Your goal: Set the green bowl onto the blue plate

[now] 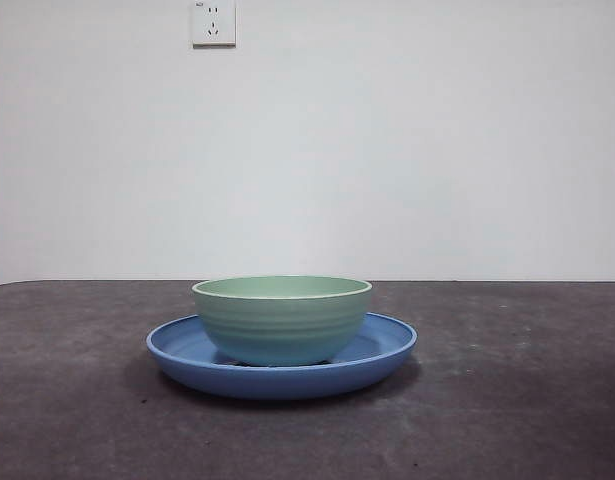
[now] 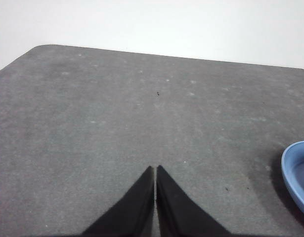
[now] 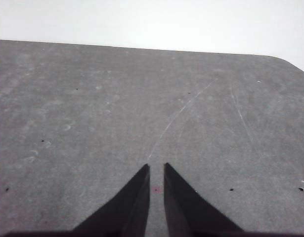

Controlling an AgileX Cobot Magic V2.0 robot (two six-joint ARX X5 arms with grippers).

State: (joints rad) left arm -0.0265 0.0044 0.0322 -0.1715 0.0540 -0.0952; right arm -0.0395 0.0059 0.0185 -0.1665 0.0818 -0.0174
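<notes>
Two dishes, stacked: the green bowl (image 1: 282,318) sits upright inside the blue plate (image 1: 387,352), roughly centered, with the plate's rim showing all the way around it. Both are on the dark gray table (image 1: 527,400), pretty much in the middle, in front of a white wall with an outlet (image 1: 213,22) up high. Neither arm is anywhere near them. Left hand (image 2: 155,169) hangs over bare table with its jaws pressed together, holding nothing, just an edge of the plate off to its side. Right hand (image 3: 156,167) is also empty, jaws only a narrow slit apart.
</notes>
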